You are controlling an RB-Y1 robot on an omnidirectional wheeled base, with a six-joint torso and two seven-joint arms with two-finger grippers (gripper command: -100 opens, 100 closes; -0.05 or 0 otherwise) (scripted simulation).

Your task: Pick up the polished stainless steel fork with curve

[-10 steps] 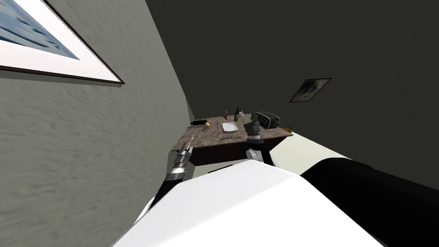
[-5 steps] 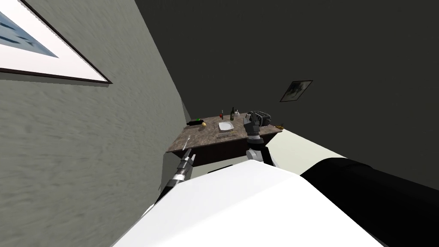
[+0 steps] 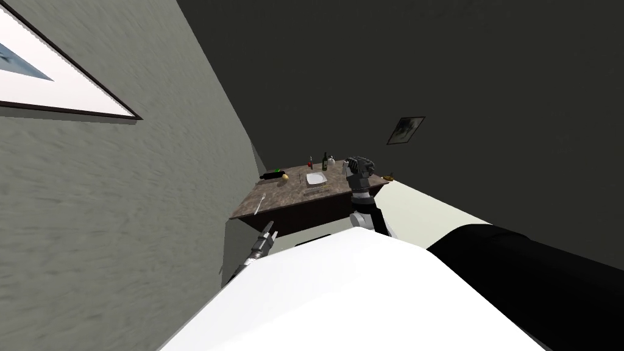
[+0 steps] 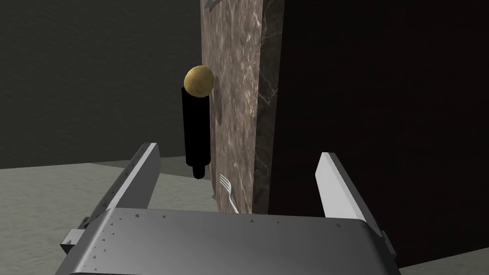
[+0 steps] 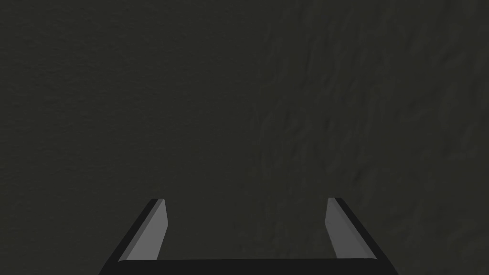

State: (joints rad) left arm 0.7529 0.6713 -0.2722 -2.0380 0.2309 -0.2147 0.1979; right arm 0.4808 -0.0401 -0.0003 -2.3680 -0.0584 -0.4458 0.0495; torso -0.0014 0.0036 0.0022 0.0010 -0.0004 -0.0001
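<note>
The fork (image 3: 260,203) is thin and pale and lies near the front left corner of the brown marble table (image 3: 292,195). In the left wrist view its tines (image 4: 227,188) show on the tabletop just past my hand. My left gripper (image 3: 270,234) hangs in front of the table's front edge, short of the fork, and it is open (image 4: 239,152) with nothing between its fingers. My right gripper (image 3: 356,169) is raised over the table's right part, open (image 5: 246,203) and facing a dark wall.
A black bottle (image 4: 196,125) lies beyond the fork with a yellow-brown ball (image 4: 198,80) at its far end. A white plate (image 3: 315,178), upright bottles (image 3: 325,161) and a dark toaster (image 3: 367,166) stand further back. A grey wall (image 3: 152,201) runs close along my left.
I have moved back: the table looks smaller and further off. My left gripper, which was over the table's corner by the fork, now sits in front of the edge. The fork stays on the table.
</note>
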